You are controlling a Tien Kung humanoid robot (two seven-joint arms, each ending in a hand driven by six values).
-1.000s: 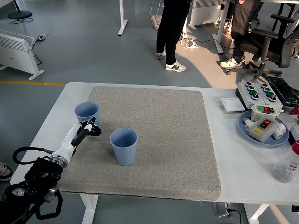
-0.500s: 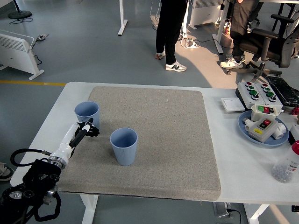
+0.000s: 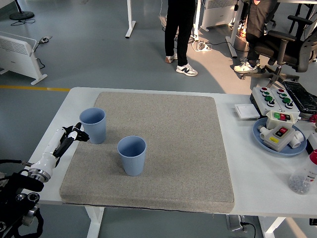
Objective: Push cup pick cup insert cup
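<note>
My left hand (image 3: 74,135) has drawn back toward the left edge of the mat (image 3: 188,163) since a second ago, and its dark fingers now sit just beside the far cup (image 3: 93,125), holding nothing; whether they touch its wall I cannot tell, and they are too small to read as spread or curled. The near cup (image 3: 132,155) stands upright, unmoved, on the mat. At the right, a plate (image 3: 262,139) of button boxes. Beyond the table (image 3: 257,188), a person's legs are cut off at the top.
</note>
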